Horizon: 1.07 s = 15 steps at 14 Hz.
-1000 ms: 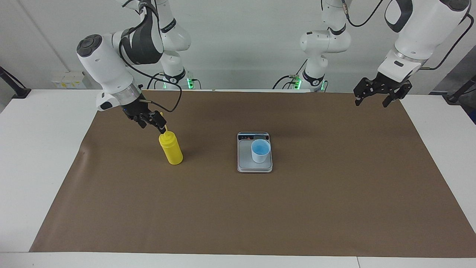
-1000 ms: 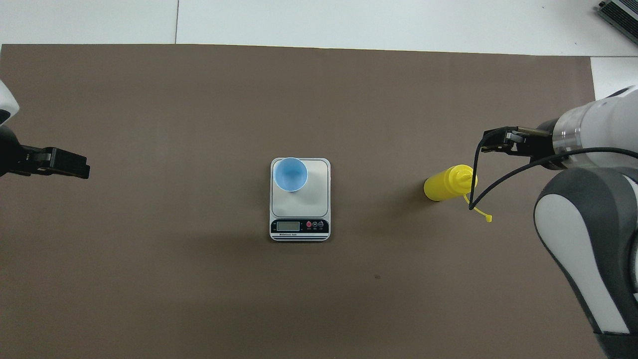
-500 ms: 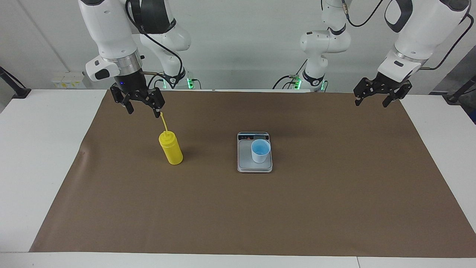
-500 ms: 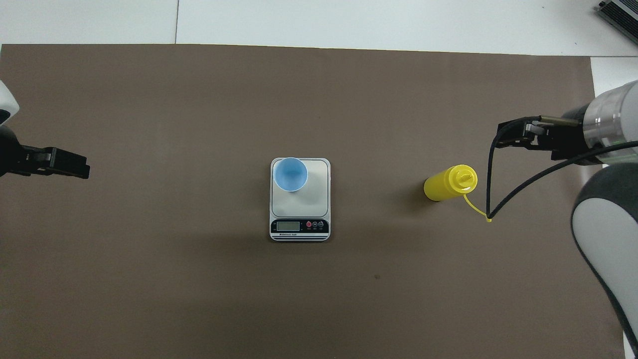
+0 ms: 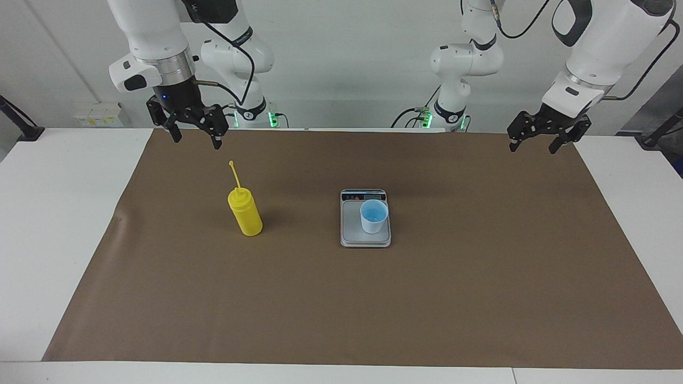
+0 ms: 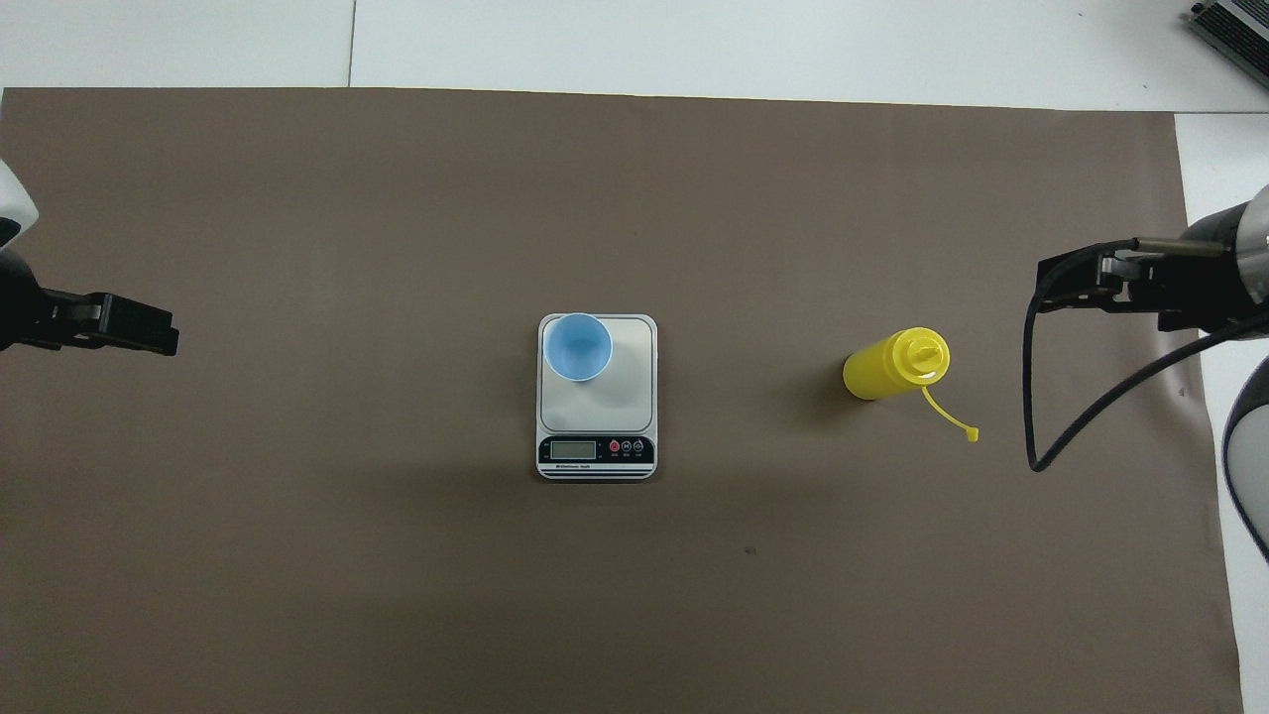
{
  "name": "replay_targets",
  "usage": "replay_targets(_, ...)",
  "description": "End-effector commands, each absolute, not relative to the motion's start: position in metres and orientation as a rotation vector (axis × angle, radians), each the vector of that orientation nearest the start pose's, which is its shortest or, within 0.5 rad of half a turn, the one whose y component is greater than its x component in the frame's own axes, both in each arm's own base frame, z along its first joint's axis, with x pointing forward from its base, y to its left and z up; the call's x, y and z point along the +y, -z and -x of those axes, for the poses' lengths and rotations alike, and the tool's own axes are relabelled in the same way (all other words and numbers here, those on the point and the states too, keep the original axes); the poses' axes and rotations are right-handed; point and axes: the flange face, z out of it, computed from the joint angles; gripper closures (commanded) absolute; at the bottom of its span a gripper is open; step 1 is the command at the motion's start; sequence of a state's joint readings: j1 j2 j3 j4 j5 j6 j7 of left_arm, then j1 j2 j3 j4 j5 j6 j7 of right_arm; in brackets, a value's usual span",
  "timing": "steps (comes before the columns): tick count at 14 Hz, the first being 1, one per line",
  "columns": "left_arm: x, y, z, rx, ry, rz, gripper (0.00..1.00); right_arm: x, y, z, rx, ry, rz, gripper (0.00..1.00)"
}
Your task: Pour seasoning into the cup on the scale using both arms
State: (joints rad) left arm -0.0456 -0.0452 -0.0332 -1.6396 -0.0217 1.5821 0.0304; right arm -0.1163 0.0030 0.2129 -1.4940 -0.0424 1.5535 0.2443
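You have both black two-finger grippers, left (image 5: 544, 143) and right (image 5: 195, 134), spread wide and empty, clear of the yellow plastic squeeze bottle (image 5: 245, 212).

You see a wide brown paper mat (image 5: 373, 298) spread over the white table (image 5: 58, 213); at 1 o'clock overhead, a dark ridged box (image 6: 1234, 25).

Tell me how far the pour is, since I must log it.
Done: the cup stands on the scale, and the yellow squeeze bottle stands upright with its cap strap off the nozzle. In hand: nothing; the right gripper and the waiting left gripper are open and empty. Left: grasp, pour.
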Motion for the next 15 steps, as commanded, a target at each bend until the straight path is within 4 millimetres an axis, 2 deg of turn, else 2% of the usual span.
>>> replay_targets(1, -0.0431, -0.6191, -0.5312, 0.166, -0.011, 3.165, 0.0, 0.0379, -0.6602, -0.5542, 0.16, 0.066, 3.18, 0.0)
replay_targets(8, -0.0431, -0.6189, -0.531, 0.166, -0.013, 3.165, 0.0, 0.0376, -0.6585, -0.5551, 0.127, 0.075, 3.178, 0.0)
replay_targets(14, -0.0423, -0.6189, -0.5311, 0.164, -0.013, 3.165, 0.0, 0.0296, -0.6565, -0.5547, 0.151, 0.066, 3.178, 0.0)
replay_targets(15, -0.0423, -0.6189, -0.5311, 0.164, -0.013, 3.165, 0.0, 0.034, -0.6556, -0.5544, 0.139, 0.062, 3.179, 0.0)
